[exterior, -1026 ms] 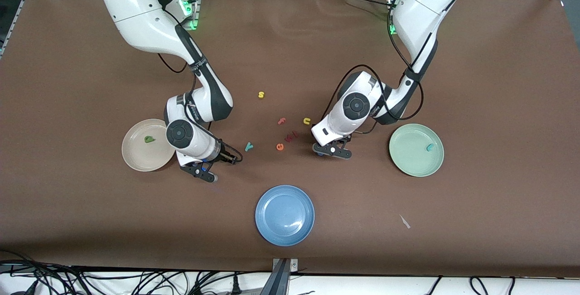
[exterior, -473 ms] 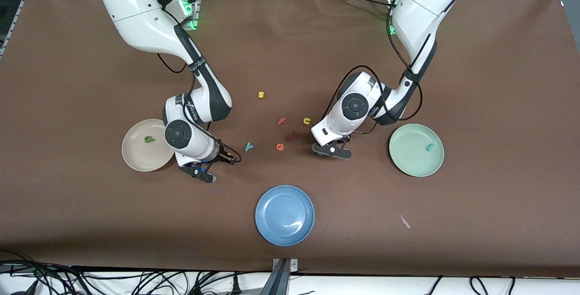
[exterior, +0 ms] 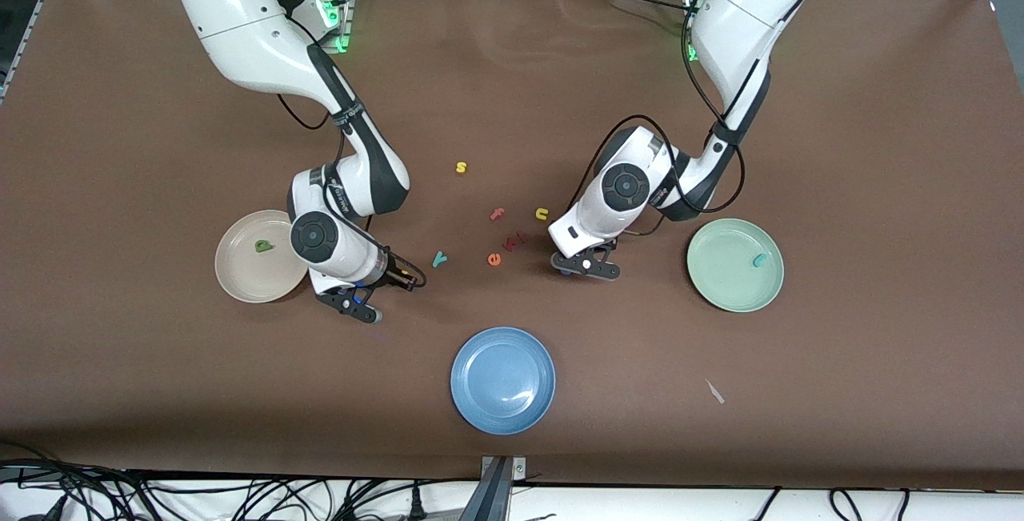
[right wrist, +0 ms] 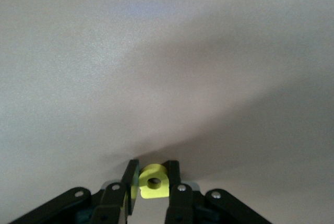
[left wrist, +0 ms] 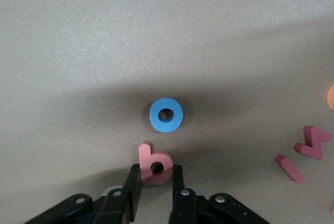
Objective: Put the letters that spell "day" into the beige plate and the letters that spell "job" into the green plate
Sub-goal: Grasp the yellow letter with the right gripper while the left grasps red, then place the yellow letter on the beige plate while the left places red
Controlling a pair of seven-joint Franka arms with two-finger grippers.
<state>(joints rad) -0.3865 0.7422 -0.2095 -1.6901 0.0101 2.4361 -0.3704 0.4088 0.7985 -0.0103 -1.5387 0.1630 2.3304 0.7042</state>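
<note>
My left gripper (left wrist: 155, 169) is low at the table, shut on the pinkish-red "b" (left wrist: 155, 163), with the blue "o" (left wrist: 166, 115) lying just past it. In the front view the left gripper (exterior: 582, 266) is between the orange "e" and the green plate (exterior: 724, 297), which holds the teal "j" (exterior: 756, 261). My right gripper (right wrist: 153, 167) is shut on the yellow "a" (right wrist: 153, 183). That right gripper (exterior: 356, 303) is low beside the beige plate (exterior: 240, 281), which holds the dark green "d" (exterior: 262, 246). The teal "y" (exterior: 438, 258) lies on the table between the arms.
A blue plate (exterior: 502, 379) sits nearer the front camera, midway along the table. Loose letters lie between the arms: orange "e" (exterior: 494, 259), pink pieces (exterior: 514, 241), pink "f" (exterior: 498, 214), yellow "u" (exterior: 542, 213), yellow "s" (exterior: 461, 167). A small pale scrap (exterior: 714, 391) lies near the front edge.
Both grippers' fingers have drawn a little closer together. The arms have hardly shifted, and the letters and plates lie where they were.
</note>
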